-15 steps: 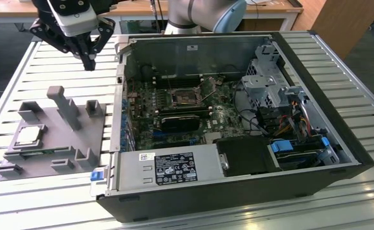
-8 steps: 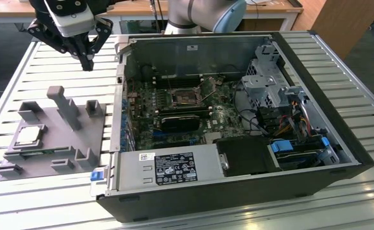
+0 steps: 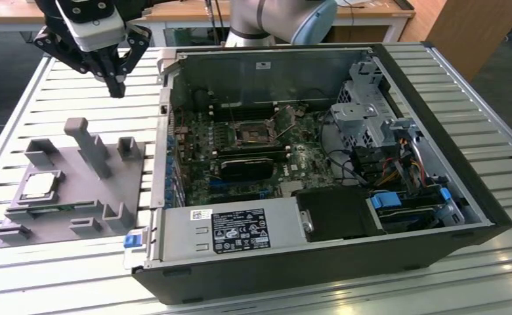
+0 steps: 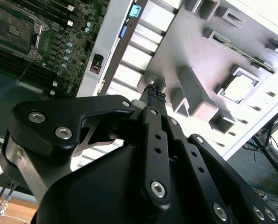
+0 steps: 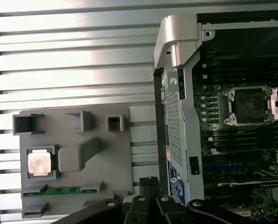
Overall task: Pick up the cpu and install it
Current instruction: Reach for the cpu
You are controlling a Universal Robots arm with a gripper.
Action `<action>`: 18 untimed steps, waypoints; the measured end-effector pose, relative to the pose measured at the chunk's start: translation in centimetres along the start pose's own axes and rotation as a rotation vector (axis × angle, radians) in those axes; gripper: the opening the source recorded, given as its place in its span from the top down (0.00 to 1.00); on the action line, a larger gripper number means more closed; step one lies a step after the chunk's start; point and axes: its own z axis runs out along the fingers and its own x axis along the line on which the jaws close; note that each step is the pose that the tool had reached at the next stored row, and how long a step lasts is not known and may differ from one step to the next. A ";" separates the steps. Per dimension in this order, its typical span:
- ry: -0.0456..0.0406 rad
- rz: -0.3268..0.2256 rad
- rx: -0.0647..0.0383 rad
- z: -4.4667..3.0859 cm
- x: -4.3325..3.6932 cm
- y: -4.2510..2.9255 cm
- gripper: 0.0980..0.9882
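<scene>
The cpu (image 3: 41,186) is a small silver square lying flat in a recess of the grey fixture tray (image 3: 81,216) at the exterior view's left. Both wrist views show the cpu (image 4: 238,88) (image 5: 39,163) sitting in the tray. My gripper (image 3: 116,90) hangs above the slatted table behind the tray, well apart from the cpu. Its black fingertips (image 4: 154,93) are pressed together, shut with nothing between them. The bare processor socket (image 3: 258,133) lies uncovered on the motherboard inside the open computer case (image 3: 466,197).
The tray has several upright grey posts (image 3: 90,147) beside the cpu recess and a green strip (image 5: 59,190) along one edge. The case's metal side wall (image 5: 176,93) stands between tray and motherboard. A black heatsink block (image 3: 251,165) and cables (image 3: 396,170) sit inside the case.
</scene>
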 end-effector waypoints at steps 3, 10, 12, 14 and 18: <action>0.0003 0.000 0.000 0.02 0.16 -0.01 0.99; 0.0014 0.000 0.000 0.07 0.68 -0.05 0.99; 0.0018 0.000 0.000 0.09 0.82 -0.06 0.99; 0.0022 0.000 0.000 0.10 0.97 -0.08 0.99; 0.0032 0.000 0.000 0.13 1.21 -0.10 0.99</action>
